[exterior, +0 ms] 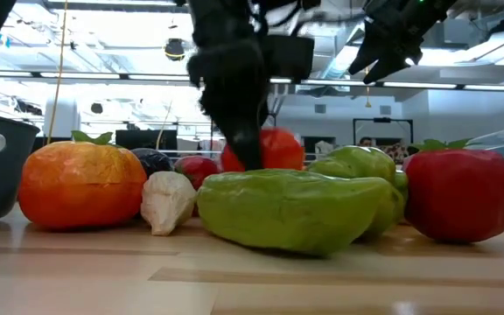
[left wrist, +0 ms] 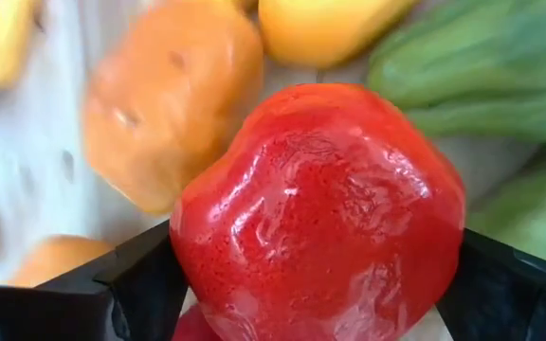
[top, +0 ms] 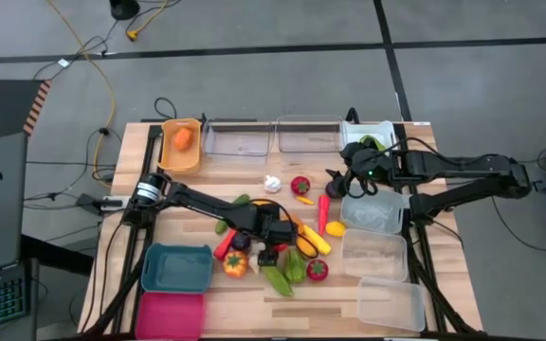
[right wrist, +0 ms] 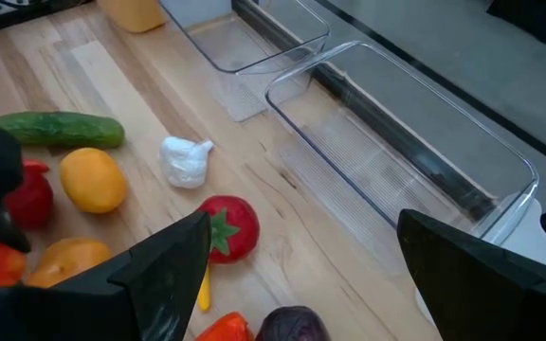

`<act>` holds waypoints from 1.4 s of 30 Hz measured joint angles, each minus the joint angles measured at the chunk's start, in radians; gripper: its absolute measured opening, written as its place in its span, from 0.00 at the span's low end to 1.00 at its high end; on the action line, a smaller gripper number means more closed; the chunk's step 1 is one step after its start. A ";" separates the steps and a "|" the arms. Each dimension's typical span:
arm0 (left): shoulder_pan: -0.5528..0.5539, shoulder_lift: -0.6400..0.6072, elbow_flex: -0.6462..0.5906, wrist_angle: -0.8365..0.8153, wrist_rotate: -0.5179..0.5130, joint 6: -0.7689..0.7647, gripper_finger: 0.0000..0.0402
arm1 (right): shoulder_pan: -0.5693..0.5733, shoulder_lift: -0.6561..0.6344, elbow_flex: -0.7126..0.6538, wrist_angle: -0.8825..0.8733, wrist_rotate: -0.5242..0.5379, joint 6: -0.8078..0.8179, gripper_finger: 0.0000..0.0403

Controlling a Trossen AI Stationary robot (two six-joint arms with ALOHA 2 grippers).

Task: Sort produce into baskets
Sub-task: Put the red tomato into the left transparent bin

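The red pepper (left wrist: 320, 208) sits squarely between my left jaws (top: 275, 234), over the heap of produce out toward the middle of the surface (top: 444, 317) from the teal bin (top: 176, 267). It is a squat, rounded piece with no long axis to speak of, so the angle I take it at matters little. What matters is that it is centred, and it is, with one dark finger (left wrist: 121, 284) on each flank and its bulk filling the gap.

My left jaws are apart, standing close against its sides. They press on it, and I judge it gripped.

An orange piece (left wrist: 169, 95) and a yellow one (left wrist: 325, 28) lie just beyond the pepper, with green pieces (left wrist: 482, 76) crowding it alongside. A straight lift should clear them, whereas a sideways drag would shove them about.

The red bin (top: 171, 315) stands just beside the teal bin, on the same side of the surface as my left arm. That arm is by far the nearer one for the carry, if red goes with red.

My right jaws (right wrist: 301, 275) hang far across the surface from the teal bin, wide apart and holding nothing.
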 joint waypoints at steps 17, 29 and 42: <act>0.157 -0.192 0.096 -0.187 -0.221 0.132 0.86 | 0.000 0.000 0.000 0.000 0.000 0.000 0.91; 0.445 -0.238 0.096 -0.267 -0.337 0.238 0.87 | 0.000 0.000 0.000 0.000 0.000 0.000 0.91; 0.715 -0.238 0.096 -0.230 -0.169 0.241 0.87 | 0.000 0.000 0.000 0.000 0.000 0.000 0.91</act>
